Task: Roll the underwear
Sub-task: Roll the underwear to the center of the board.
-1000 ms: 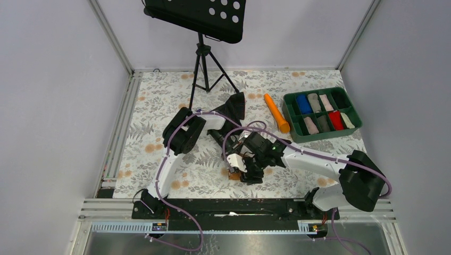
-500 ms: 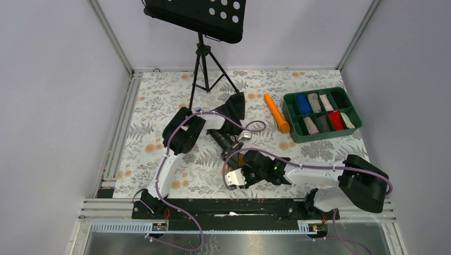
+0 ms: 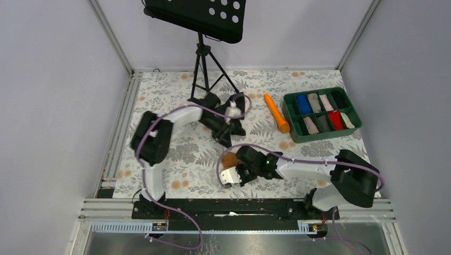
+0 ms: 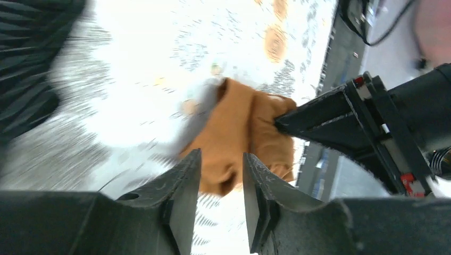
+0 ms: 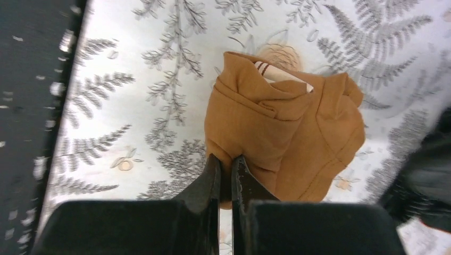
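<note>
The underwear [image 5: 282,127] is a bunched caramel-brown garment lying on the floral mat, with a pale waistband strip [image 5: 279,74] peeking out at its far side. In the top view the underwear [image 3: 230,159] lies at the mat's front centre. My right gripper [image 5: 226,162] is shut on its near edge, pinching a fold; in the top view the right gripper [image 3: 232,167] sits just in front of it. My left gripper [image 3: 224,135] hovers behind the garment, apart from it. In its own blurred view the left gripper [image 4: 220,156] is open, nothing between the jaws, the underwear [image 4: 239,133] beyond.
A black fabric garment [image 3: 234,106] lies by the left wrist. An orange cylinder [image 3: 276,112] rests right of it. A green tray [image 3: 290,114] of rolled garments stands at the back right. A tripod stand [image 3: 205,69] rises at the back. A metal rail [image 3: 239,207] bounds the near edge.
The left arm let go, opened partway and swung back toward the black fabric. The right gripper came down in front of the underwear and shut on its near edge.
</note>
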Robot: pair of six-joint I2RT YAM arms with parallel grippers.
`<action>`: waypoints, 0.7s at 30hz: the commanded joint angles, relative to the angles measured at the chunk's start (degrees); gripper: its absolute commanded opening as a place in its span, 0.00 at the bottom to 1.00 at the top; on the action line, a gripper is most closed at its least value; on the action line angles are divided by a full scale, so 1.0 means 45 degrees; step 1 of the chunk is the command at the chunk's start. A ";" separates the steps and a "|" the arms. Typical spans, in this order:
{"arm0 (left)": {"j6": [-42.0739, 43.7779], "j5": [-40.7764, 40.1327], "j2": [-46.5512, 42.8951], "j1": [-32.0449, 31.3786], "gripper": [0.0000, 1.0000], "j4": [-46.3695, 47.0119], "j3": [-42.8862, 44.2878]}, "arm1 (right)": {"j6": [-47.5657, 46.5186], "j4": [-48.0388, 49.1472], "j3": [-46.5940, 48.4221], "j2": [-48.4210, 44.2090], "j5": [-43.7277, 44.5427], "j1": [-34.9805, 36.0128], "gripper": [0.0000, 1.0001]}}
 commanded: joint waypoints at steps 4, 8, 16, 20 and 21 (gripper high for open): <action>-0.0314 -0.3029 -0.7324 0.1760 0.38 0.7219 -0.4728 | 0.1459 -0.6044 0.2032 0.1845 -0.5551 -0.1675 0.00; 0.1071 -0.3967 -0.9254 0.1781 0.39 0.7639 -0.5985 | 0.1197 -0.7803 0.3878 0.3746 -0.7263 -0.3296 0.00; 0.2697 -0.1968 -1.0469 0.1753 0.39 0.4373 -0.4715 | 0.0057 -1.2959 0.8810 0.9063 -1.0494 -0.5215 0.00; 0.2722 -0.0332 -1.0853 0.1611 0.40 0.3142 -0.3794 | -0.0747 -1.4140 0.9891 1.0231 -1.1389 -0.5938 0.00; 0.2817 -0.0129 -1.0878 0.1441 0.41 0.2989 -0.3724 | -0.0804 -1.4210 0.9957 1.0369 -1.1512 -0.6092 0.00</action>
